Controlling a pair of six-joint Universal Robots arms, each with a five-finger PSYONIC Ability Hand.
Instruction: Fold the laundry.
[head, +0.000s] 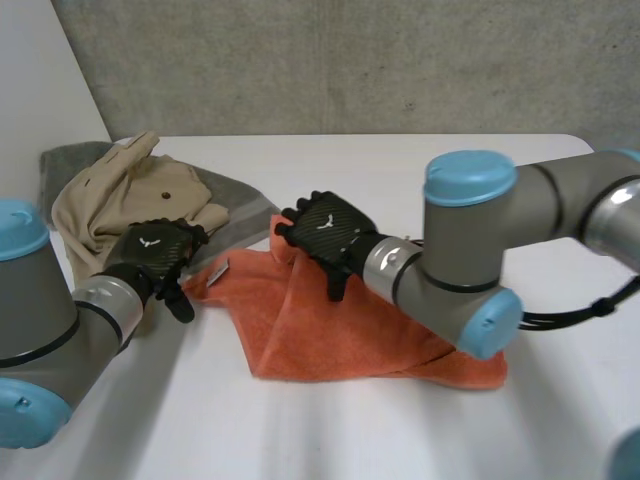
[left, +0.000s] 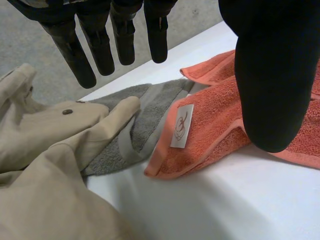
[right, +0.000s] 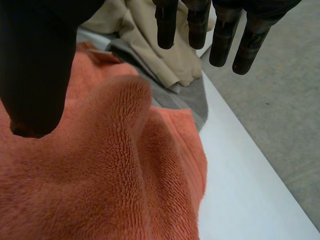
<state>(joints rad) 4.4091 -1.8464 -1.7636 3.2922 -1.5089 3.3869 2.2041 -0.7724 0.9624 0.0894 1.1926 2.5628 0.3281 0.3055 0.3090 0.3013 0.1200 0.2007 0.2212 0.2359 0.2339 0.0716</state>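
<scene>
The left hand (head: 160, 255) hangs with fingers straight, holding nothing, over a corner of the crumpled orange terry towel (head: 340, 325) on the white table (head: 450, 430). The right hand (head: 325, 232) is likewise spread above the towel's raised far fold. A white sewn label (left: 181, 125) at that corner bears a red mark, perhaps a logo. A beige buttoned garment (head: 120, 200) lies on a grey towel (head: 235, 210) just beside.

Org towel (head: 350, 330), beige shirt (head: 120, 195), gry cloth (head: 237, 207)
</scene>
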